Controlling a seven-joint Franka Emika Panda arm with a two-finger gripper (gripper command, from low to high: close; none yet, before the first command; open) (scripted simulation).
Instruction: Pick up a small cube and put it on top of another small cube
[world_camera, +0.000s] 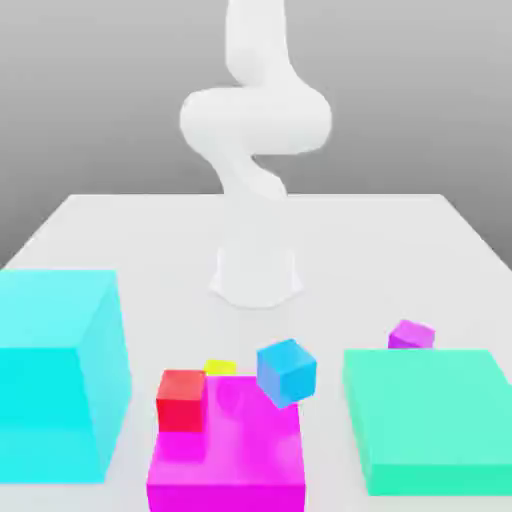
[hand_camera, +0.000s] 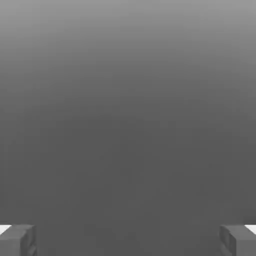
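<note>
Yellow cube (world_camera: 221, 367) | behind magenta block (world_camera: 226, 455) | hand (hand_camera: 128, 241) wide open, holding nothing

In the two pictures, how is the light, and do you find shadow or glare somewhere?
Exterior view: very bright light, the white arm nearly melting into the pale table, shadows hardly visible; the magenta block shows faint darker patches on top. Hand view: dim grey background, darker toward the open hand, no strong glare.

smooth white robot arm (world_camera: 256, 120), rounded joints, faceted white base (world_camera: 256, 277), grey fingers (hand_camera: 127, 241)
</note>
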